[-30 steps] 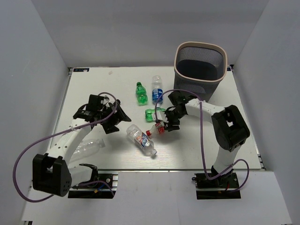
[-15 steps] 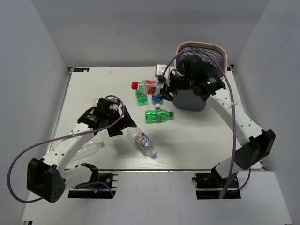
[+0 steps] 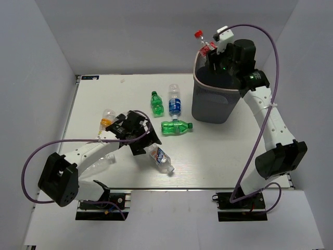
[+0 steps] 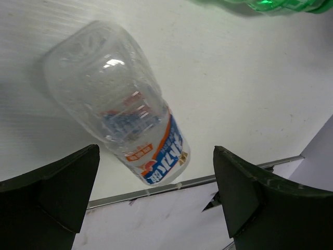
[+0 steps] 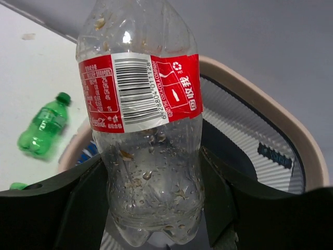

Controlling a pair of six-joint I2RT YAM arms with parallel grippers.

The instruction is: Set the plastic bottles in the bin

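While the left gripper (image 4: 156, 187) gapes, the right gripper (image 5: 153, 205) clasps a clear bottle (image 5: 140, 94) above the bin (image 5: 270, 108).

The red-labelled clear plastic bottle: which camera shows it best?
The right wrist view: the red-labelled clear plastic bottle fills the frame, barcode readable. The top external view shows it small, over the dark mesh bin. The left wrist view misses it.

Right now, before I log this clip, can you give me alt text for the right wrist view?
A clear bottle with a red label fills the frame, gripped by the right tool, with the beige rim and mesh inside of the bin behind it. To the left, a green bottle lies on the white table.
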